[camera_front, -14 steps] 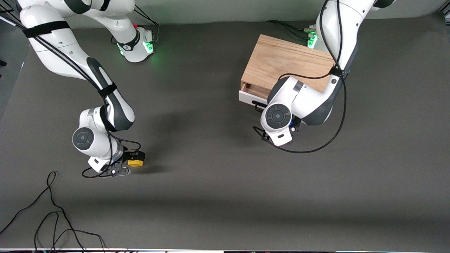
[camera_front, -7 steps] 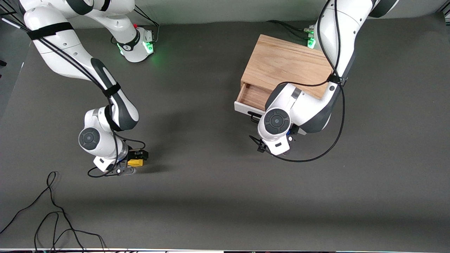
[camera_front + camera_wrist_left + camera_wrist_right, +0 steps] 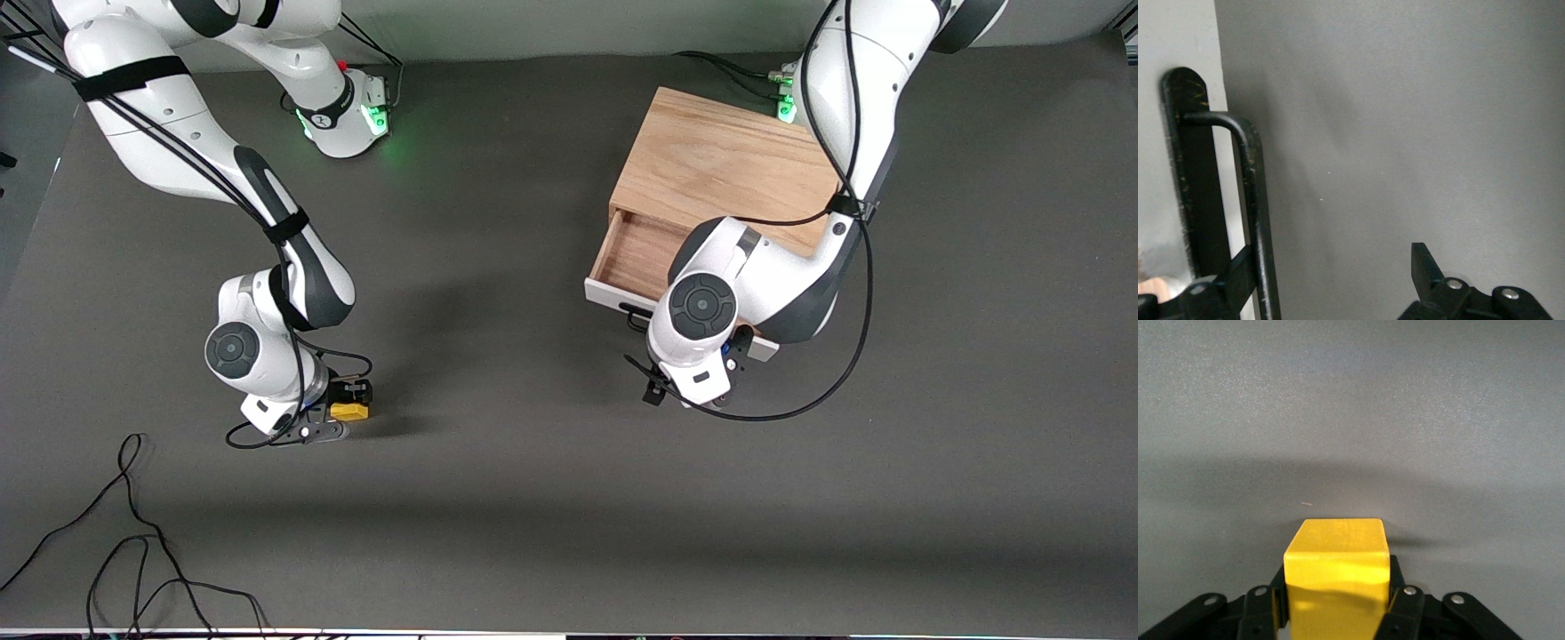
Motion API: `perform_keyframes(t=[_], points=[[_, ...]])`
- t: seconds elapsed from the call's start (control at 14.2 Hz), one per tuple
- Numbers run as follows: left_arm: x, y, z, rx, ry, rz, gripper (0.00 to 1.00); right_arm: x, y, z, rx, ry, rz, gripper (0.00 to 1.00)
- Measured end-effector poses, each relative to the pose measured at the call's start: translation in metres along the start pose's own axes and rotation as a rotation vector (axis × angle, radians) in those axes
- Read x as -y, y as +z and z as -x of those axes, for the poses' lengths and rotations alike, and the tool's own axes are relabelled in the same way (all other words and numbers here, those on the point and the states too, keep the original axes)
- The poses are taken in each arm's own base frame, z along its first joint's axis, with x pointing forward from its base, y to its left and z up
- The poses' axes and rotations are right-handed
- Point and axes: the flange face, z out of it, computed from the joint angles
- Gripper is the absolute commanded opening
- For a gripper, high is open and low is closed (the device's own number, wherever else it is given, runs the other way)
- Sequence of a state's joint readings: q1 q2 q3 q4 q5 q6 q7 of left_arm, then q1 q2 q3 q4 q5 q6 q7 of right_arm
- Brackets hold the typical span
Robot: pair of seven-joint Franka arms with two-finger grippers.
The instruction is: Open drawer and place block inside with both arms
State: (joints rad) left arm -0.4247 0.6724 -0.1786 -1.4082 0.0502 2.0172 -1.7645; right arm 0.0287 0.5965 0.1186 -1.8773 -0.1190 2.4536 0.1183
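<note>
**Block grabbed, drawer part way out**

Block sits on the tabletop at the right arm's end, well apart from the drawer. The right claw is squeezed shut on it, one finger on each side. The block looks like it is down on the tabletop, not lifted.

The grip is low on the block. If the arm moves fast, the block could tip or slip out and drop.

The left claw is at the black handle on the drawer's white front. One finger is touching the bar and the other finger is well away, so its fingers are apart. That finger could slide off the bar.

The drawer is pulled part way out of the box. The part I can see has nothing in it. The left arm hangs over the rest, so the block could bump it.
</note>
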Motion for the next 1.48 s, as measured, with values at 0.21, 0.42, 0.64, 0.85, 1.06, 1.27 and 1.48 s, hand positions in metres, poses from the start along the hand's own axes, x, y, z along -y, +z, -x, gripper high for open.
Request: perform_keyframes(t=[0.21, 0.42, 0.64, 0.85, 1.06, 1.27, 1.48], points=[[-0.007, -0.004, 0.0, 0.004, 0.001, 0.037, 1.0, 0.0, -0.001, -0.001, -0.002, -0.001, 0.0, 0.18], [-0.008, -0.004, 0.0, 0.003, 0.002, 0.045, 1.0, 0.001, -0.011, -0.006, -0.013, -0.001, 0.002, 0.12], [-0.017, -0.014, 0.0, 0.005, 0.006, 0.121, 1.0, 0.004, -0.052, -0.019, 0.017, 0.004, 0.017, 0.12], [-0.031, -0.052, -0.009, -0.027, 0.033, 0.212, 1.0, 0.014, -0.123, -0.034, 0.042, 0.017, 0.036, 0.12], [-0.038, -0.111, -0.041, -0.078, 0.107, 0.254, 1.0, 0.037, -0.195, -0.041, 0.031, 0.047, 0.003, 0.12], [-0.019, -0.179, -0.101, -0.123, 0.216, 0.217, 1.0, 0.05, -0.257, -0.041, 0.029, 0.09, -0.082, 0.12], [0.017, -0.235, -0.151, -0.143, 0.297, 0.144, 1.0, 0.072, -0.321, -0.033, 0.051, 0.163, -0.137, 0.12]])
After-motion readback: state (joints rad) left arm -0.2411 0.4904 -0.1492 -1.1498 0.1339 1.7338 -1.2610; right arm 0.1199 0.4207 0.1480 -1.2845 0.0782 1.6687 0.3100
